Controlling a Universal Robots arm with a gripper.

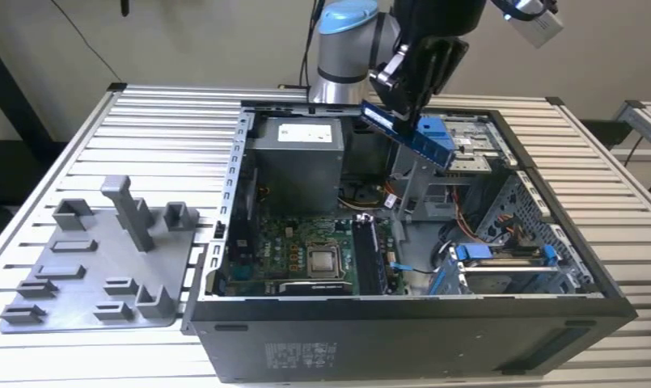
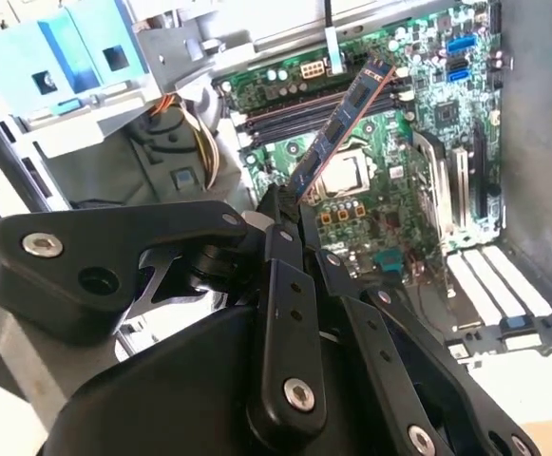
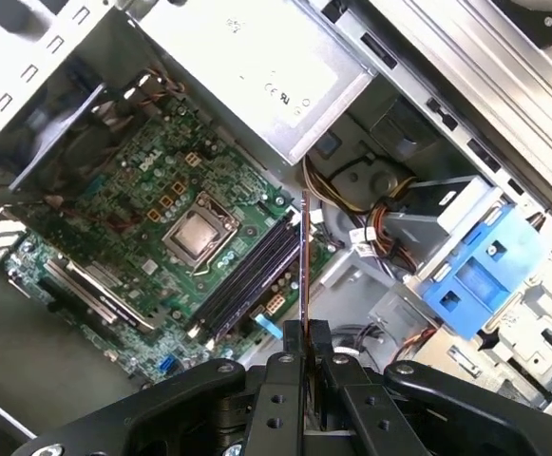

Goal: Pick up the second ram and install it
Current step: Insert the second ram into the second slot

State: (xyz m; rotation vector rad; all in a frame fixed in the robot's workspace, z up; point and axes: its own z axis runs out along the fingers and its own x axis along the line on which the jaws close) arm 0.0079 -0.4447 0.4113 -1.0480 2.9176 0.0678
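Labels first: I see a white printed sticker point(image 1: 303, 131) on the grey metal power supply box point(image 1: 298, 166), also visible in the first wrist view point(image 3: 276, 66). There is a second pale sticker point(image 1: 298, 354) on the near outer wall of the open black computer case point(image 1: 433, 343). I'm not reading either of them off.

The black two-finger gripper point(image 1: 395, 109) is clamped on the second ram point(image 1: 406, 133), a long, thin, dark blue memory stick with a row of chips. The fingers pinch it near its middle point(image 2: 290, 204) point(image 3: 306, 332). The rest of the stick point(image 2: 347, 119) point(image 3: 304, 256) juts out on both sides of the gripper.

In the exterior view the stick hangs tilted in the upper centre of the frame. It is above the open case and well clear of the green motherboard point(image 1: 293, 246).

The long black memory slots point(image 3: 252, 275) point(image 2: 285, 114) lie just beside the square metal-capped processor point(image 3: 198, 235) point(image 1: 325, 260). The stick touches neither.

Close to the stick I see the blue plastic drive bracket point(image 3: 475, 275) point(image 2: 66, 52), its grey metal cage and a bundle of coloured wires point(image 3: 380, 214).

At the exterior view's left, the grey plastic fixture tray with upright posts point(image 1: 82, 283) sits on the slotted aluminium table point(image 1: 77, 145), just beside the case.
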